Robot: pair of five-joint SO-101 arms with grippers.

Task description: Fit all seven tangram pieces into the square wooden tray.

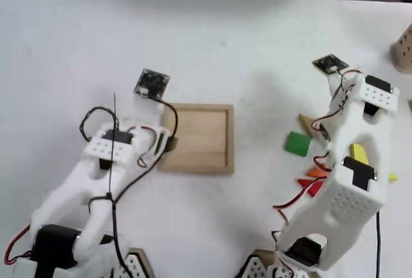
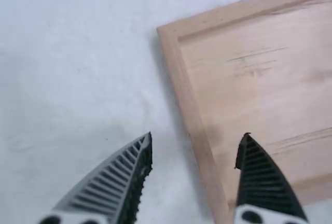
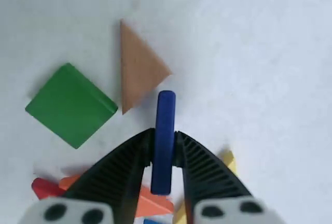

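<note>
The square wooden tray [image 1: 196, 160] lies at the table's middle with nothing in it. My left gripper [image 2: 194, 154] is open and straddles the tray's side rim [image 2: 189, 110], one finger over the table, the other over the tray floor. My right gripper [image 3: 165, 137] is shut on a blue piece [image 3: 165, 125] held on edge above the table. Below it lie a green square [image 3: 70, 105], a tan triangle [image 3: 137, 68], an orange piece [image 3: 153, 203], a red piece [image 3: 44, 187] and a yellow piece [image 3: 226, 159]. From above, the green square [image 1: 298, 143] and tan triangle [image 1: 306, 123] sit beside the right arm.
A wooden object [image 1: 403, 49] stands at the table's far right edge. Open white table stretches between the tray and the pile of pieces, and across the far half of the table.
</note>
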